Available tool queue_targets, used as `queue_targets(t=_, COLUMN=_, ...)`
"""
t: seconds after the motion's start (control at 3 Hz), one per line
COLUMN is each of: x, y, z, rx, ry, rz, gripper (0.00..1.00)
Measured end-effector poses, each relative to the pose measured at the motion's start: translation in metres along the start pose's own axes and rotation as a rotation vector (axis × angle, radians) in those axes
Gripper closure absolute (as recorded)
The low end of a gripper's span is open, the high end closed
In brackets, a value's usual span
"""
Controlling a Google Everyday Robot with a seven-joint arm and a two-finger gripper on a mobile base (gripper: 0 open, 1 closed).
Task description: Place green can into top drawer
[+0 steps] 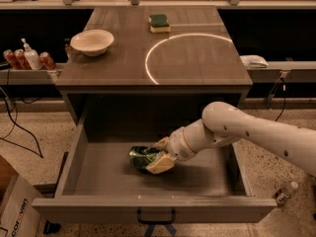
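Green can (139, 157) — tipped sideways, low over floor of top drawer (98, 209), near centre; being let go by tool (158, 155) reaching in from drawer's right — probably for short, roll-free release.

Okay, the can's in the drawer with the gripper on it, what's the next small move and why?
Probably ease the gripper down a touch and finish opening it. It is letting go of the green can on its side inside the open drawer, low over the floor near the middle, so releasing there should finish the placing.
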State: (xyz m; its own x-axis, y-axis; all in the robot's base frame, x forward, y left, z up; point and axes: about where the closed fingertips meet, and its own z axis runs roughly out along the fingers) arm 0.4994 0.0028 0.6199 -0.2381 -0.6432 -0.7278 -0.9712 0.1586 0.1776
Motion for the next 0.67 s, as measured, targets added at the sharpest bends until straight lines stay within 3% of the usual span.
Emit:
queue_targets(t=0.33, x=-0.0018, y=0.0015, z=0.0008, rx=-0.004, ry=-0.002, rz=-0.004, gripper=0.14)
queue_targets(t=0.67, x=-0.002, y=0.0022, z=0.0022, rx=-0.007, ry=-0.001, rz=-0.005, gripper=0.0)
